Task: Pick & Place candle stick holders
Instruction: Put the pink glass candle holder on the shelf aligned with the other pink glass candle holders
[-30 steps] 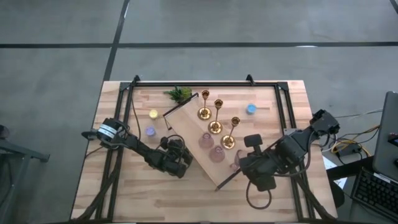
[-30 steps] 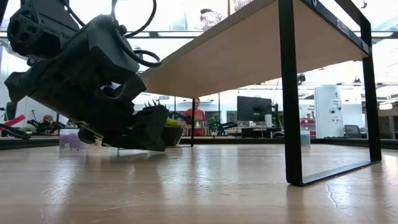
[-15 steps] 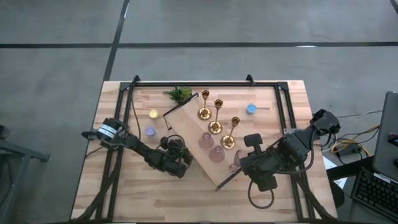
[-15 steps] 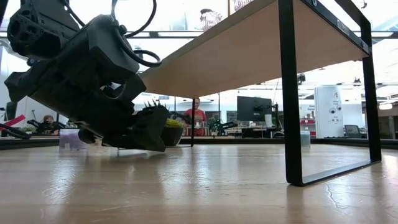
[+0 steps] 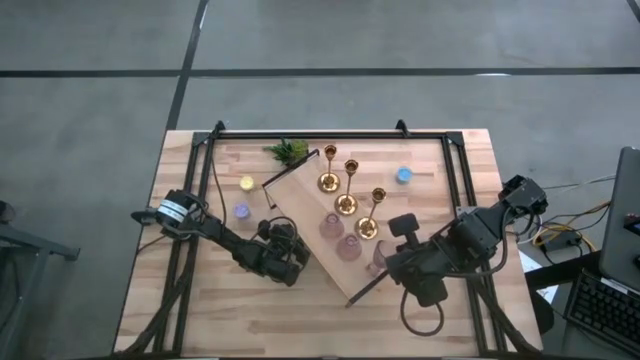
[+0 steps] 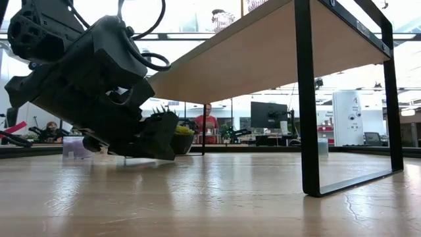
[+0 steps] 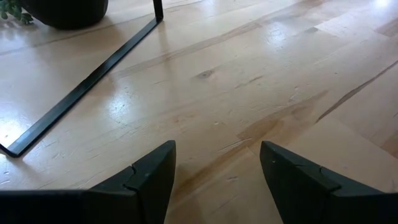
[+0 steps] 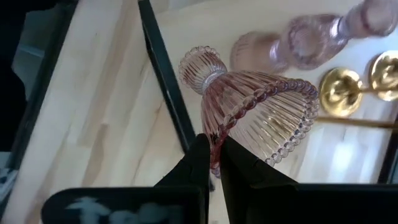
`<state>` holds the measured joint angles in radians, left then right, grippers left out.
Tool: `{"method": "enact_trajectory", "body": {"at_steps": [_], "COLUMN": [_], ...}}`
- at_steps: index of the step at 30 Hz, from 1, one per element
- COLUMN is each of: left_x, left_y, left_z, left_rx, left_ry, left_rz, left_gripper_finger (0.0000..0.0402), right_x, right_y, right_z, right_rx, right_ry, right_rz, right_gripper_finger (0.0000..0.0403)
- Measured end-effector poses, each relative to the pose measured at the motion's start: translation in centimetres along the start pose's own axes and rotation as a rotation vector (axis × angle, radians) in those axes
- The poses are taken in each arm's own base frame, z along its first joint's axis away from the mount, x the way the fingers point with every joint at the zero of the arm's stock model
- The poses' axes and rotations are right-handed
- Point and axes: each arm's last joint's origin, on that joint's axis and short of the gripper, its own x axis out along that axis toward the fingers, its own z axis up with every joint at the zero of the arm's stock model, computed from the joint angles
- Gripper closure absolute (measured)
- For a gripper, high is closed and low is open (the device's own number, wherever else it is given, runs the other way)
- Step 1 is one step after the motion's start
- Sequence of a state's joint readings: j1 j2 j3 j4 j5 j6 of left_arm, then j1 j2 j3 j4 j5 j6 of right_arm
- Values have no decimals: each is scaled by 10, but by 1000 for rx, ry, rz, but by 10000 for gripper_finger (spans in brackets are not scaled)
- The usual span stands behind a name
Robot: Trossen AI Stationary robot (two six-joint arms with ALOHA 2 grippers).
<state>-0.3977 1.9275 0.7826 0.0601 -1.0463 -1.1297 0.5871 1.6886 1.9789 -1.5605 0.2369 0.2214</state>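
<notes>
Left gripper point(image 7: 214, 168) low, fingers spread, right gripper point(image 8: 213, 163) pinched closed

Grey floor point(image 5: 100, 60) with dark seams; monitor point(image 6: 268, 115), bright windows point(image 6: 217, 51) behind.

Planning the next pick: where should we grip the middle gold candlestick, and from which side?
Probably the slim stem, above the round base. The middle gold candlestick stands upright mid-row, with pink glass cups on the arms' side; the blue tealight side looks open.

Even overhead light, glare streaks on the table point(image 7: 205, 93), backlit low view, blurred far glass cups point(image 8: 298, 40).
</notes>
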Motion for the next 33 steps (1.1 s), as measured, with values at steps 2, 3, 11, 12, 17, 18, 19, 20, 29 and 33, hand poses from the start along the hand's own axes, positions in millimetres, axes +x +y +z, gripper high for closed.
{"method": "enact_trajectory", "body": {"at_steps": [2,3,11,12,17,18,19,20,29,33], "left_x": [0,0,-14,-19,-55,-64,-73,-82,-152,-171], "left_y": [0,0,-4,-6,-14,-15,-16,-16,-11,-11], "left_z": [0,0,5,7,16,18,20,22,46,58], "left_rx": [2,5,18,35,134,157,181,198,155,58], "left_ry": [-2,-2,6,9,69,77,81,83,24,-5], "left_rz": [1,1,-54,-75,-237,-276,-312,-345,-571,-656], "left_gripper_finger": [165,165,165,165,165,165,165,165,165,165], "right_x": [0,0,6,8,29,33,37,41,64,69], "right_y": [0,0,5,6,13,14,16,17,26,28], "right_z": [3,5,23,25,33,35,37,38,51,58], "right_rx": [-30,-46,-173,-180,-210,-222,-236,-246,-310,-338], "right_ry": [-29,-57,-177,-176,-126,-116,-107,-97,-90,-132], "right_rz": [-5,-18,-34,-35,-45,-47,-48,-50,-50,-58], "right_gripper_finger": [392,392,392,392,392,392,392,392,392,392]}}
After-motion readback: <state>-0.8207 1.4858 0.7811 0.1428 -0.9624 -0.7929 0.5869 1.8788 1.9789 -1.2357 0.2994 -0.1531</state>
